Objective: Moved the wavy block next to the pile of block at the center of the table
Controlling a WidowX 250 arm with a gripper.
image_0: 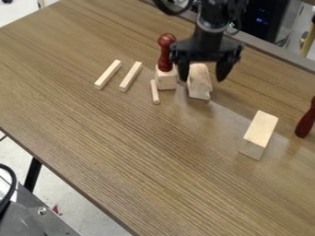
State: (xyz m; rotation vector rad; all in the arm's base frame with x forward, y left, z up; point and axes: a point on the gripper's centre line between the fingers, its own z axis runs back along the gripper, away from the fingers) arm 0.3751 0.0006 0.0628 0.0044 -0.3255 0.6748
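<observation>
My gripper (203, 78) hangs at the upper middle of the table, open, one finger to each side of the upper part of the wavy block (199, 84). A gap shows between the block and the right finger; whether the left finger touches it I cannot tell. The wavy block is pale wood, just right of a pale cube (166, 79). A dark red turned piece (165, 51) stands upright on that cube, close beside the left finger. Against the cube's left side lies a short thin rod (155, 92).
Two thin pale sticks (108, 74) lie left of the cube. A larger rectangular block (259, 132) rests at the lower right, with another dark red piece (307, 122) at the right edge. The wooden table (123, 147) has its front edge running diagonally at lower left.
</observation>
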